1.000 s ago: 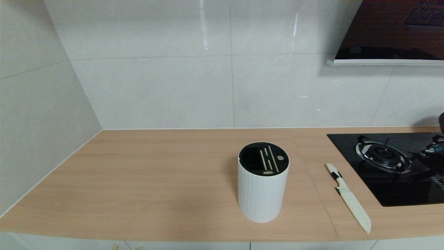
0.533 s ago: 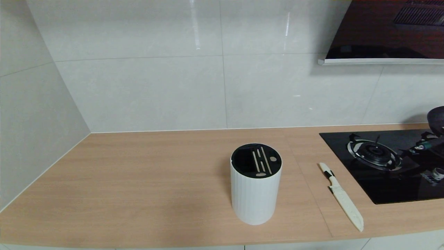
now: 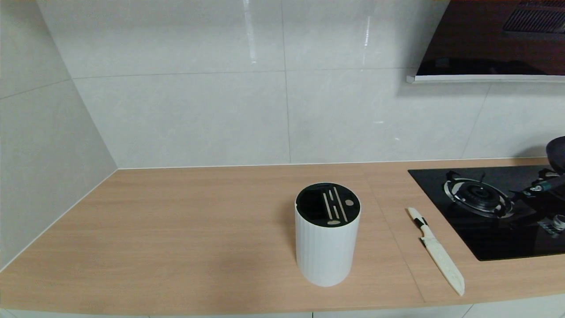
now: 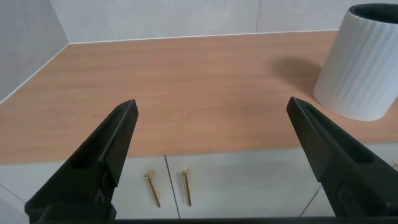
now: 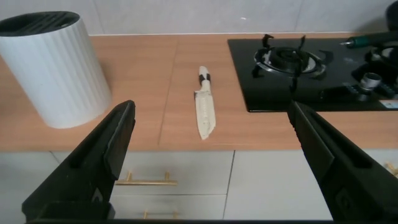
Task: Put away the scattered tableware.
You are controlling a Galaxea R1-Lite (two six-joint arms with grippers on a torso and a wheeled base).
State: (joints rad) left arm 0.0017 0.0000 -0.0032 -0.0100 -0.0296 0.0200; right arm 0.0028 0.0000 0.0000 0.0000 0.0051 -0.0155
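We've got our right gripper [image 5: 211,104] hanging just off the counter [image 5: 143,93] edge, both dark fingers [image 5: 93,162] spread wide. On the counter sits a white ribbed holder [image 5: 59,68], then a pale knife [image 5: 204,106] lying flat with its grip toward the wall, then the black stove [image 5: 311,81]. The knife touches neither. There's a gold pull [image 5: 146,182] on the cabinet [image 5: 280,180] below.

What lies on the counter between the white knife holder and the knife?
Nothing: only bare wooden countertop, crossed by a thin seam, separates the knife holder from the knife, as the head view shows.
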